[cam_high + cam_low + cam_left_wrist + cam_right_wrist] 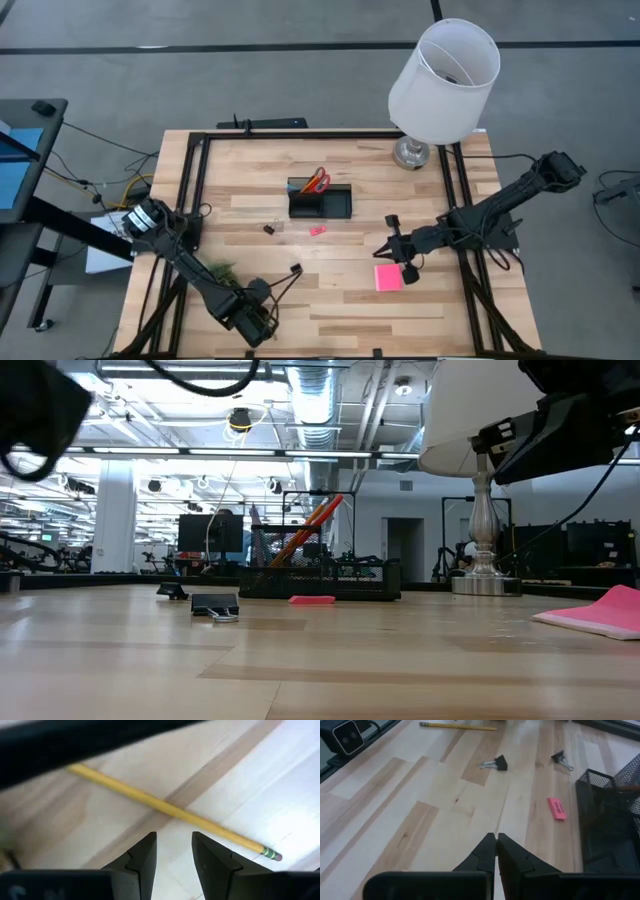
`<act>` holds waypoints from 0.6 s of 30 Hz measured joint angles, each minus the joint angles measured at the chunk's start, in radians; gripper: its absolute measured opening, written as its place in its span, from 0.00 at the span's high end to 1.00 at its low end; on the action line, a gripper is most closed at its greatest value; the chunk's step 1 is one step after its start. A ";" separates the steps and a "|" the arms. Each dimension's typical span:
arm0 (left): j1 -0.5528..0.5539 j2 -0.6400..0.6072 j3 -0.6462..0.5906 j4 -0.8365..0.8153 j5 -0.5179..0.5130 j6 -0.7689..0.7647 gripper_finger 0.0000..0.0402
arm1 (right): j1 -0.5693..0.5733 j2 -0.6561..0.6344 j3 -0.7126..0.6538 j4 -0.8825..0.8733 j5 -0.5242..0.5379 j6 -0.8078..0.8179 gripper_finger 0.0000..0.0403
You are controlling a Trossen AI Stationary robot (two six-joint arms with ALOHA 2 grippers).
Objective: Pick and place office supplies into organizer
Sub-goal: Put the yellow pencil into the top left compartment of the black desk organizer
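Observation:
A yellow pencil with a pink eraser tip lies flat on the wooden table. My left gripper hangs just over it near the table's front left, pointing down. Its fingers are open with nothing between them. The black mesh organizer stands mid-table and holds red-handled scissors and an orange pen. My right gripper hovers shut to the organizer's right. The pink sticky pad lies flat just near of it. A pink eraser and black clips lie in front of the organizer.
A white-shaded lamp stands at the far right corner. A green plant tuft sits beside my left arm. Bare wood lies between the organizer and the front edge.

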 joint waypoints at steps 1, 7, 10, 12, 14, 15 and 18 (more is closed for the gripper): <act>0.003 0.000 0.012 -0.018 -0.004 -0.001 0.71 | 0.000 0.000 0.000 0.000 0.000 0.001 0.98; -0.022 0.000 0.078 -0.151 -0.057 -0.040 0.71 | 0.000 0.000 0.000 0.000 0.000 0.007 0.98; -0.042 0.000 0.097 -0.223 -0.056 -0.094 0.71 | 0.000 0.000 0.000 0.000 0.000 0.007 0.98; -0.053 0.000 0.106 -0.271 -0.056 -0.128 0.71 | 0.000 0.000 0.000 0.000 -0.011 0.007 0.98; -0.062 0.000 0.114 -0.313 -0.060 -0.157 0.71 | 0.001 0.000 0.000 0.000 -0.016 0.007 0.98; -0.065 0.000 0.115 -0.325 -0.068 -0.170 0.71 | 0.002 0.000 0.000 0.000 -0.018 0.007 0.98; -0.068 0.000 0.115 -0.335 -0.119 -0.186 0.71 | 0.002 0.000 0.000 0.000 -0.019 0.008 0.98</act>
